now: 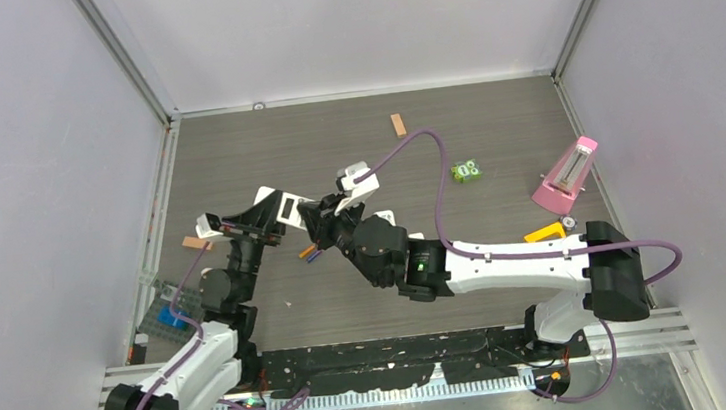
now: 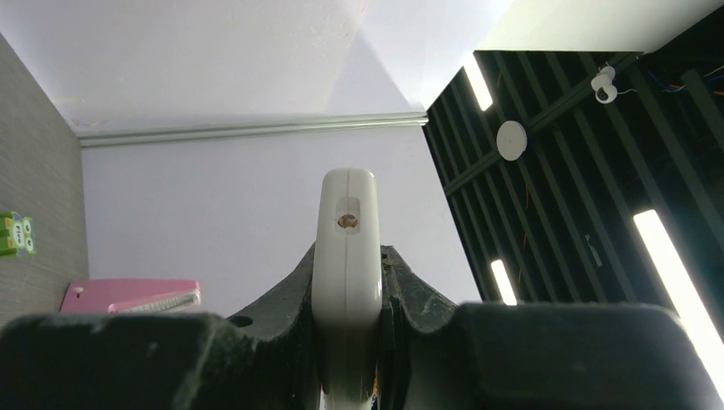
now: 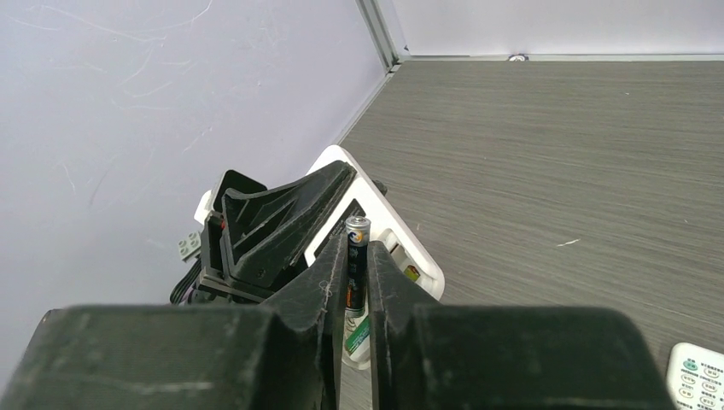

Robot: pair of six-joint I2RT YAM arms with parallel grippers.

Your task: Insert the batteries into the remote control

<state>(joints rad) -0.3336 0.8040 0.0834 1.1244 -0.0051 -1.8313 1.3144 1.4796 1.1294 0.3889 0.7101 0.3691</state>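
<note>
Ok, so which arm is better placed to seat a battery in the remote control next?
Right. The right gripper pinches a dark battery beside the open compartment of the remote control. The left gripper is shut on that remote control, so it is likely best left steadying it.

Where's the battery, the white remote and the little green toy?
battery [image 3: 357, 260]: right wrist view, on its dark side.
white remote [image 2: 346, 273]: left wrist view, on its end face.
green toy [image 1: 466, 170]: top view, on its middle.

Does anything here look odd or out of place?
The remote control isn't on the table: the left end effector holds it in the air, while the right end effector pinches a battery at its open back. Nothing looks spilled.
</note>
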